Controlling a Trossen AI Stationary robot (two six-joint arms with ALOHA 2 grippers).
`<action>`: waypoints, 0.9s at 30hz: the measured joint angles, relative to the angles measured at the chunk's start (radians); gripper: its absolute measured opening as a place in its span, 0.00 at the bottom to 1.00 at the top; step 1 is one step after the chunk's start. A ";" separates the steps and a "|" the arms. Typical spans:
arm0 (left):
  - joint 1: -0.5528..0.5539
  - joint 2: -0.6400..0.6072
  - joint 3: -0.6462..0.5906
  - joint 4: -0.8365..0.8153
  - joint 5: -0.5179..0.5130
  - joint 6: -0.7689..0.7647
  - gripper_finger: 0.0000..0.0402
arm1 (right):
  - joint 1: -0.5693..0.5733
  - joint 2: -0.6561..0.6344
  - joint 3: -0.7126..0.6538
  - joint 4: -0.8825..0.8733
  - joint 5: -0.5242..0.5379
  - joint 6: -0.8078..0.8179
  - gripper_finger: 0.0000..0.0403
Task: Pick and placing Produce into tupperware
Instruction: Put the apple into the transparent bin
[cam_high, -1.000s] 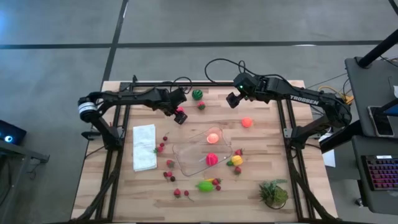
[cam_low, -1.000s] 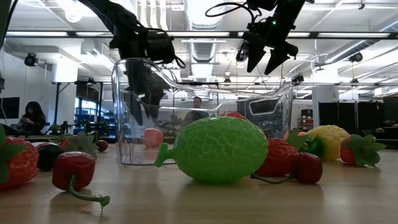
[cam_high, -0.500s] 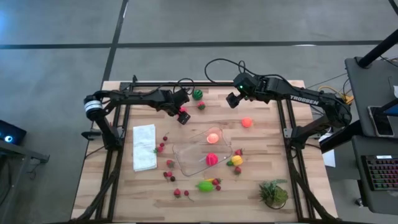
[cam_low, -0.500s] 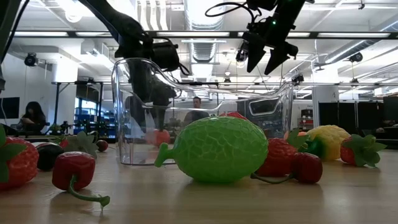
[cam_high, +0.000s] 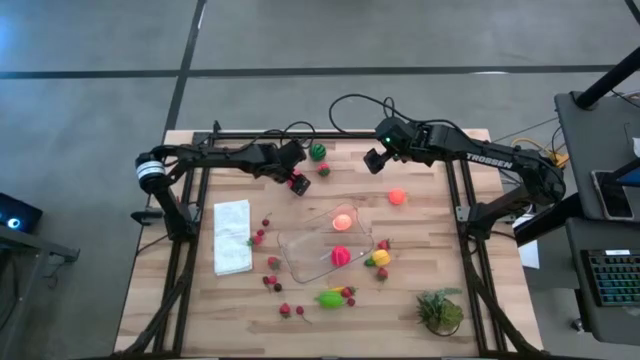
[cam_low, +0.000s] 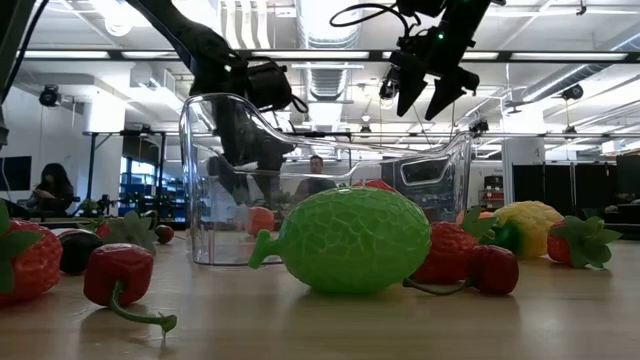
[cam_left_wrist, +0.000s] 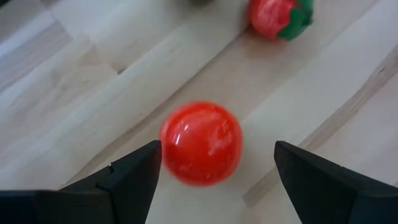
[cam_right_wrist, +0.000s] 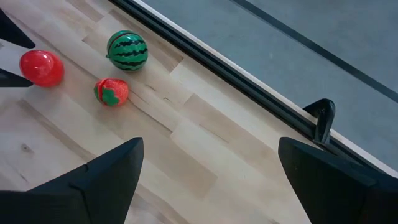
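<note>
A red ball (cam_left_wrist: 200, 143) lies on the table at the far side, left of the middle. My left gripper (cam_high: 299, 184) is open and low over it, one finger on each side; the gap to one finger (cam_left_wrist: 311, 174) is plain. A striped melon (cam_high: 317, 152) and a strawberry (cam_high: 324, 170) lie just beyond it. The clear tupperware (cam_high: 300, 255) stands mid-table with an orange ball (cam_high: 342, 221) and a red fruit (cam_high: 341, 256) inside. My right gripper (cam_high: 375, 160) is open and empty, high over the far side.
An orange ball (cam_high: 397, 197) lies right of the tupperware. A yellow fruit (cam_high: 380, 258), a lime fruit (cam_high: 330, 298) and small red berries lie around its near side. A white cloth (cam_high: 232, 236) lies at the left, and a green plant tuft (cam_high: 440, 310) at the near right.
My left gripper has gone a little toward the table's right edge and down, so that its open fingers now stand on either side of the red ball. My right gripper has kept still.
</note>
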 joint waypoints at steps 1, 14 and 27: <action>0.000 0.000 0.000 0.010 0.000 0.000 0.76 | 0.000 0.000 0.000 0.000 0.000 0.000 0.91; 0.009 0.000 -0.002 0.020 0.000 -0.009 0.82 | 0.000 0.000 0.000 0.001 0.003 -0.001 0.91; 0.009 0.050 -0.003 0.030 0.008 -0.007 0.82 | 0.000 0.000 0.000 0.001 0.003 -0.004 0.91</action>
